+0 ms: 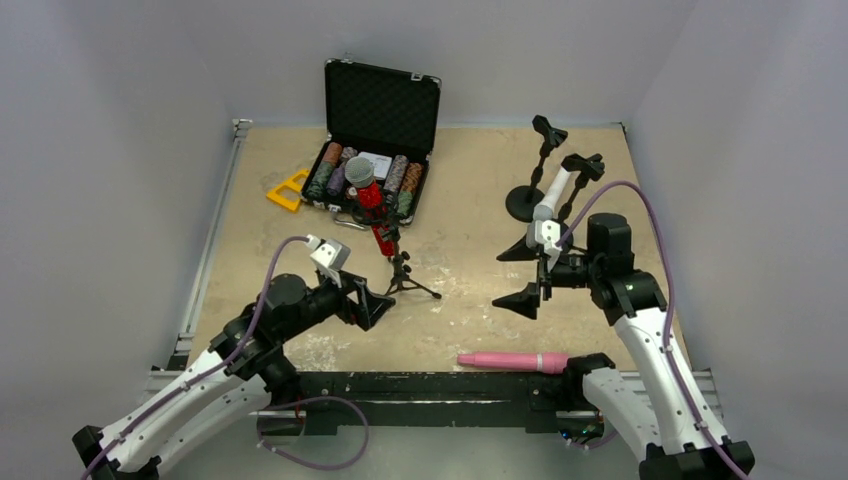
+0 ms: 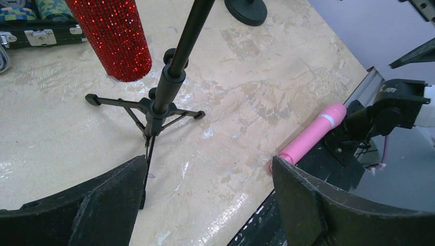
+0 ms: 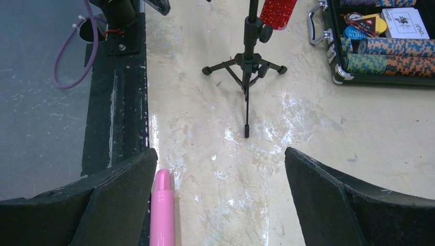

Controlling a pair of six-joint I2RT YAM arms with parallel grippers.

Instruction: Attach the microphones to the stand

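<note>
The glittery red microphone with a grey mesh head stands clipped on a small black tripod stand. In the left wrist view its red body hangs beside the tripod. The white microphone sits in a clip of the tall round-base stand at the back right. The pink microphone lies flat at the near table edge; it also shows in the left wrist view and the right wrist view. My left gripper is open and empty beside the tripod. My right gripper is open and empty above the pink microphone.
An open black case of poker chips stands at the back, with a yellow triangle to its left. A second empty clip rises at the back right. The black base rail runs along the near edge.
</note>
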